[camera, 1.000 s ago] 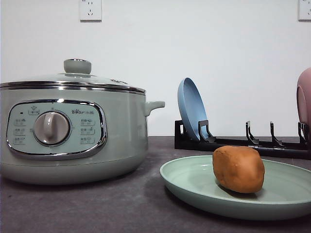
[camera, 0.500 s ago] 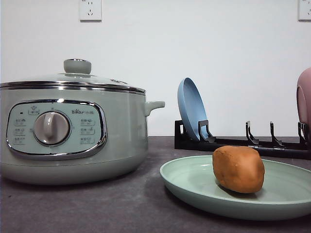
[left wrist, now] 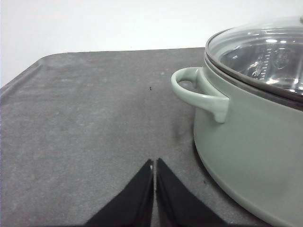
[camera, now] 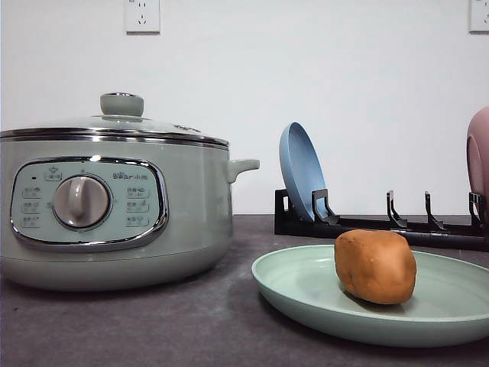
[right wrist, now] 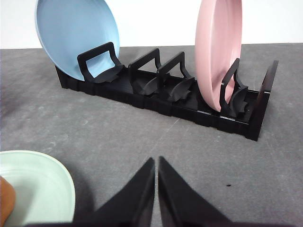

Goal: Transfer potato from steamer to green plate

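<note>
Front view: potato (camera: 375,266) on green plate (camera: 306,294), right of lidded steamer (camera: 114,202); rack (camera: 367,223) behind holds blue plate (camera: 302,172). Left gripper (left wrist: 154,166) and right gripper (right wrist: 155,164) closed, empty.

Counts: 1 potato (camera: 375,267). 1 steamer (camera: 114,202) w/ 1 lid (camera: 114,122), 1 knob on the lid, 1 round dial (camera: 81,202) on front panel; 1 side handle seen per view. Plates: 3 total, i.e. 1 green plate (camera: 306,294), 1 blue plate (right wrist: 75,38), 1 pink plate (right wrist: 218,49). 1 black rack (right wrist: 161,90), 2 of its slots filled. Wall sockets: 2 (camera: 142,15). Hands: 2, left hand (left wrist: 154,165) + right hand (right wrist: 155,163). 1 table (camera: 153,321).
</note>
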You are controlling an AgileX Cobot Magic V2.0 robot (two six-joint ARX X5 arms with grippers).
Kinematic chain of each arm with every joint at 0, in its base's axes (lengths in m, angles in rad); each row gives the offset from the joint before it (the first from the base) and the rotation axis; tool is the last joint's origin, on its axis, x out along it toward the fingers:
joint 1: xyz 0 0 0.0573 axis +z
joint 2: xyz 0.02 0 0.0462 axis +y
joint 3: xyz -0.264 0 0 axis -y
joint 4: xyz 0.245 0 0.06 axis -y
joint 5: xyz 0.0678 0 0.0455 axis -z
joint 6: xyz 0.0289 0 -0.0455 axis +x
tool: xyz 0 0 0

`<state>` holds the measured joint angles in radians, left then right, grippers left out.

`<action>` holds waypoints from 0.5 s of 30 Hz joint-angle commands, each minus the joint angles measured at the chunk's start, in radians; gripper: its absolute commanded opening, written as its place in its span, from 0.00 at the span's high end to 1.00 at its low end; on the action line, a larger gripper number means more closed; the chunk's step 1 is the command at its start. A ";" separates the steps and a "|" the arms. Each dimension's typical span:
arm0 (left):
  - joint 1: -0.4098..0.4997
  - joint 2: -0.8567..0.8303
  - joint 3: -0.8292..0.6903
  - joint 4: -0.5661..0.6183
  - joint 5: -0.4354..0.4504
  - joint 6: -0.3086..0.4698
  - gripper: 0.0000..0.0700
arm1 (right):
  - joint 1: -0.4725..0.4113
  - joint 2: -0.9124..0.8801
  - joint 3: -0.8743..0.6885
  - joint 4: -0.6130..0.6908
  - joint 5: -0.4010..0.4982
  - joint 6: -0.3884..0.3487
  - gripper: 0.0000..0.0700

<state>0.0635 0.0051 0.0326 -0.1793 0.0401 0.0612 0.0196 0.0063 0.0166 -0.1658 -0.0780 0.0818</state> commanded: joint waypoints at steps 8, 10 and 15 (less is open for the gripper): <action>0.002 -0.002 -0.021 -0.008 0.000 -0.002 1.00 | 0.003 -0.003 -0.005 0.008 0.000 -0.001 1.00; 0.002 -0.002 -0.021 -0.008 0.000 -0.002 1.00 | 0.003 -0.003 -0.005 0.008 0.000 -0.001 1.00; 0.002 -0.002 -0.021 -0.008 0.000 -0.002 1.00 | 0.003 -0.003 -0.005 0.008 0.000 -0.001 1.00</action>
<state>0.0635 0.0051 0.0326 -0.1795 0.0402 0.0612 0.0196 0.0063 0.0166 -0.1658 -0.0780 0.0818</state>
